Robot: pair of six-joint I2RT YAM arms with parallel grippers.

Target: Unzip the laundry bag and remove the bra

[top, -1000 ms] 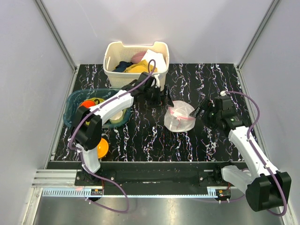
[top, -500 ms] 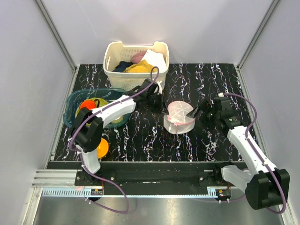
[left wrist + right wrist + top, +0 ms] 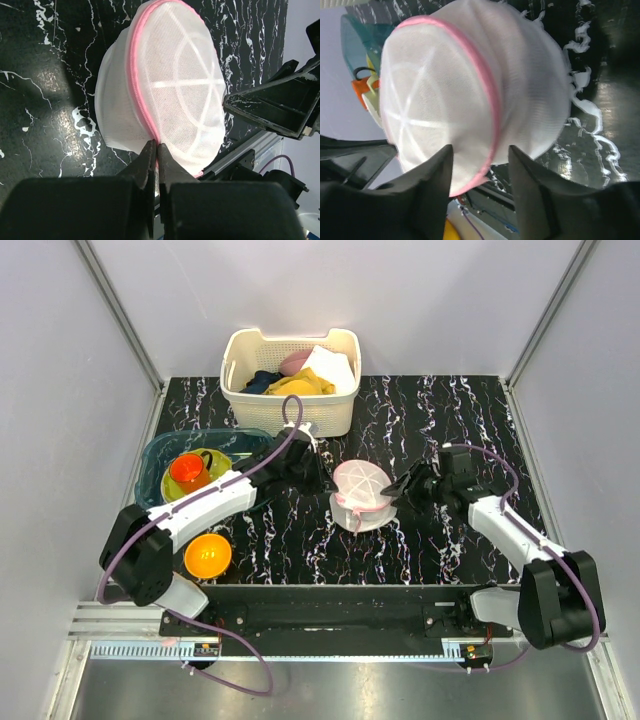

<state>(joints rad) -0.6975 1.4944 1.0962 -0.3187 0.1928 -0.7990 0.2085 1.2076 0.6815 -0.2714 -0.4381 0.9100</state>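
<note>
White domed mesh laundry bag (image 3: 358,495), pink-rimmed, mid-frame: left gripper (image 3: 156,150) jaws pinch its zip rim; right gripper (image 3: 480,152) jaws are half open around it, closing.

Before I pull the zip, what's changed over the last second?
The laundry bag slid left and slightly toward the near edge. The left claw, shut on the bag's pink rim, drew back toward its base with it. The right claw followed leftward and straddles the rim, grip unclear. The basket, teal tub and orange bowl stayed put.
</note>
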